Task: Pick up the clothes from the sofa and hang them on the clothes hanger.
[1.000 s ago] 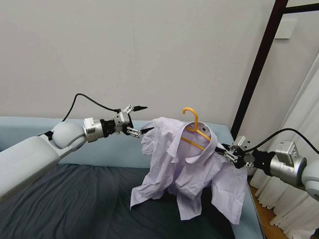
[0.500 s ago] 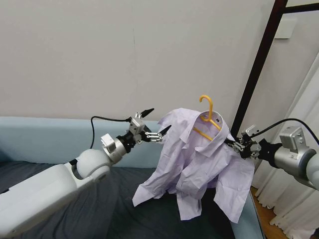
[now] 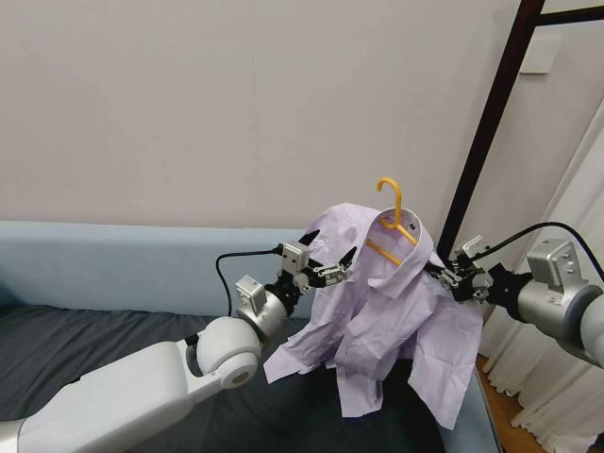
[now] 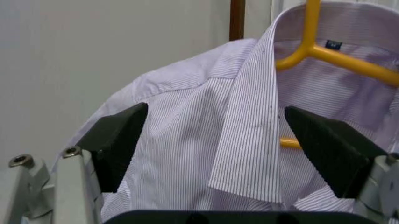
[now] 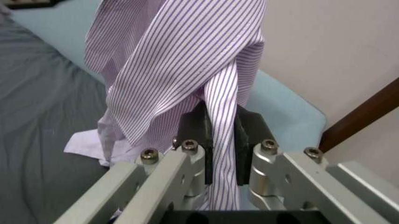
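Note:
A lilac striped shirt (image 3: 377, 311) hangs on a yellow hanger (image 3: 392, 222), lifted above the sofa. My right gripper (image 3: 442, 276) is shut on the shirt's shoulder fabric; in the right wrist view the cloth (image 5: 181, 60) runs down between the closed pads of that gripper (image 5: 219, 116). My left gripper (image 3: 328, 255) stands open just beside the shirt's other shoulder. In the left wrist view its spread gripper (image 4: 215, 112) frames the collar and shoulder of the shirt (image 4: 206, 140), with the hanger (image 4: 324, 51) inside the neck. Nothing is held between those fingers.
A dark brown rack pole (image 3: 486, 132) slants up right behind the shirt. The sofa has a light blue back (image 3: 113, 260) and a dark grey seat (image 3: 94, 368) below. A white curtain (image 3: 566, 368) hangs at the far right.
My left arm has swung to the right, bringing its open gripper up to the shirt's shoulder. The shirt and hanger rose and shifted right a second ago, then stayed put.

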### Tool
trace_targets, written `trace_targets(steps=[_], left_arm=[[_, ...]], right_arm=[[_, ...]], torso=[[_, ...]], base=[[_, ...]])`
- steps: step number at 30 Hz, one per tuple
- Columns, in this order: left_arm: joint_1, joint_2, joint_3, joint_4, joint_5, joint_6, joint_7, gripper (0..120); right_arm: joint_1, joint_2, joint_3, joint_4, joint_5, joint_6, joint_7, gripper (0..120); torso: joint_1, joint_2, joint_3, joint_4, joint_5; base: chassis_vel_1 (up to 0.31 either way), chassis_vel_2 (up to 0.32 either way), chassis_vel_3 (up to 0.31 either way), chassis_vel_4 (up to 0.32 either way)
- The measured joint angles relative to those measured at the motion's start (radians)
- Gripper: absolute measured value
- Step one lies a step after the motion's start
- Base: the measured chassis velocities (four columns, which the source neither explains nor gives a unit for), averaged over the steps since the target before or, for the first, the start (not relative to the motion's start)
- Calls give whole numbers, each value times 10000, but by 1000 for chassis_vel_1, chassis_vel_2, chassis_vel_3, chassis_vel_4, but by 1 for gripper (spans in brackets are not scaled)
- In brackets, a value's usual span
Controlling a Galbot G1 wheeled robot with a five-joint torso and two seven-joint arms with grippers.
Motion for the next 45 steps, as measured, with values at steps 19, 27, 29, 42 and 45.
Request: trace_targets(steps=[19,27,29,42,45], left_arm=[[-116,-563,510,496,77,-196,216,11],[-231,-745,576,549,160,-207,369,0],[-268,-775,628,494,204,-209,409,0],[-139,-694,524,378,658,-69,203,6],[-132,-469,156,-15,728,105,33,19]], right_arm=[[16,-58,39,169,174,105,49,8],[-1,-34,20,146,80,106,81,8],[-1,-41,18,121,58,106,83,8],[-38,153,-31,-114,-94,99,77,8],[-44,219,-32,-183,-193,109,61,8]], torso=[[0,0,0,-1,-1],[0,0,0,-2,-1],[0,0,0,-3,-1],[0,0,0,-1,-1],[0,0,0,-1,-2]], base=[[0,0,0,0],[0,0,0,0],[0,0,0,0],[0,0,0,0],[0,0,0,0]])
